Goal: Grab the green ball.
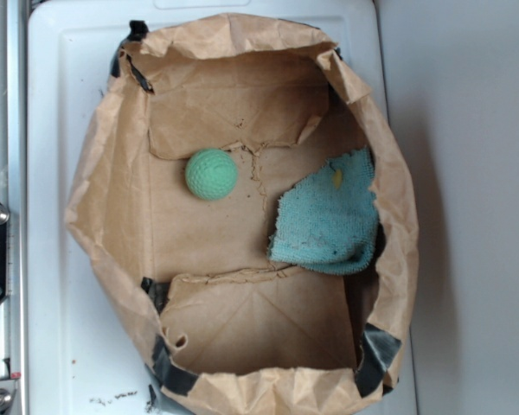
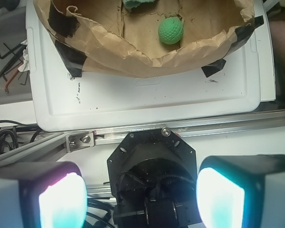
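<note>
Plainly, my gripper (image 2: 141,199) hung spread and empty, well apart from the green ball (image 1: 212,174) inside the paper bag (image 1: 104,173).

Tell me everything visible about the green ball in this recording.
The green ball is a small, light mint-green sphere with a dimpled, golf-ball-like surface. It rests on the flat floor of the open brown paper bag, apart from the teal cloth to its side. Nothing grips or covers it.
</note>
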Controlling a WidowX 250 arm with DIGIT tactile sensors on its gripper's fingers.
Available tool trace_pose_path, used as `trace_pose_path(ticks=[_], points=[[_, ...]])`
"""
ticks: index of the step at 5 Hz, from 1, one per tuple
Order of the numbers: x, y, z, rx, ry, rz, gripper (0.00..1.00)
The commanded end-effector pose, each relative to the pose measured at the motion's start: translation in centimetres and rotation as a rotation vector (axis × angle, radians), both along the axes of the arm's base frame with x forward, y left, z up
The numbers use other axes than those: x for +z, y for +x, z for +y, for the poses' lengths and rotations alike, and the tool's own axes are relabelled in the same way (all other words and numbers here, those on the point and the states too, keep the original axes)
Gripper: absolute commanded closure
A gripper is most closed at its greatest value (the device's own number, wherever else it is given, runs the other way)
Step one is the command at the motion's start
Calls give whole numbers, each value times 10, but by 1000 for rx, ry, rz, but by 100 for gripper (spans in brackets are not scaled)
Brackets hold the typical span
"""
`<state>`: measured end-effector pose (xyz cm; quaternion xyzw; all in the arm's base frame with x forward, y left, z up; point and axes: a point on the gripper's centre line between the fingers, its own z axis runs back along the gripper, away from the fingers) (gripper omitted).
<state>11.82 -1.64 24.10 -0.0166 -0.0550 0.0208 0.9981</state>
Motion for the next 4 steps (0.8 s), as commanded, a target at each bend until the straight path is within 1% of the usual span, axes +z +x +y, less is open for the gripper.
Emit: trace_pose_path(ticks=[1, 2, 3, 4], points=[[0, 0, 0, 0, 0, 0, 0], [0, 25, -5, 21, 19, -21, 0], [-3, 41, -1, 54, 18, -34, 0], [-10, 80, 9, 63, 22, -53, 0]])
